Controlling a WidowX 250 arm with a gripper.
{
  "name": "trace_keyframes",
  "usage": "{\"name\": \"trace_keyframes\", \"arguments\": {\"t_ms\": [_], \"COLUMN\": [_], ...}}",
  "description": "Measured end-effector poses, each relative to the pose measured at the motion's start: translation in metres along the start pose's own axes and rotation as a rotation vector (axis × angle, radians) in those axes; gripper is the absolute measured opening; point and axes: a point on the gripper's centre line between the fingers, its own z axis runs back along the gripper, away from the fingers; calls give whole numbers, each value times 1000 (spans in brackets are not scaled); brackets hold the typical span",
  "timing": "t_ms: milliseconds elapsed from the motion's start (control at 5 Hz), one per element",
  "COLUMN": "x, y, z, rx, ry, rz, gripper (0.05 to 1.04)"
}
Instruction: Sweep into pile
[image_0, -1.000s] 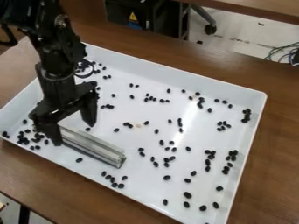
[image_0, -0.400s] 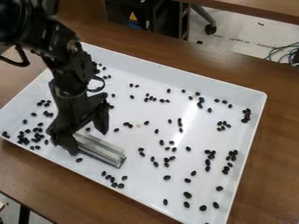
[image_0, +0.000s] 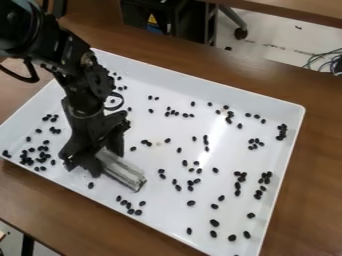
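Note:
The black gripper (image_0: 105, 162) is low over the left part of the white tray (image_0: 220, 92), shut on the left end of a silver metal bar (image_0: 122, 171). One finger stands on each side of the bar, hiding that end. The rest of the bar slants down to the right. Small dark beans lie scattered over the tray floor, with a loose cluster (image_0: 39, 155) left of the gripper, a small group (image_0: 130, 206) below the bar, and others across the middle and right.
Raised walls edge the tray, which rests on a brown wooden table (image_0: 320, 165). More beans (image_0: 282, 132) lie against its right wall. Behind the table are a dark cabinet (image_0: 157, 17) and some cables (image_0: 327, 62).
The gripper has moved right along the bar, and its fingers have drawn closer together around it. The bar has turned slightly, and beans left of the arm have come into view.

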Motion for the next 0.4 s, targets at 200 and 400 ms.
{"name": "trace_keyframes", "arguments": {"t_ms": [200,400], "x": [-6,-1], "y": [2,-13], "z": [6,31], "rx": [23,66], "ry": [-3,2], "rz": [-68,-278], "gripper": [366,365]}}
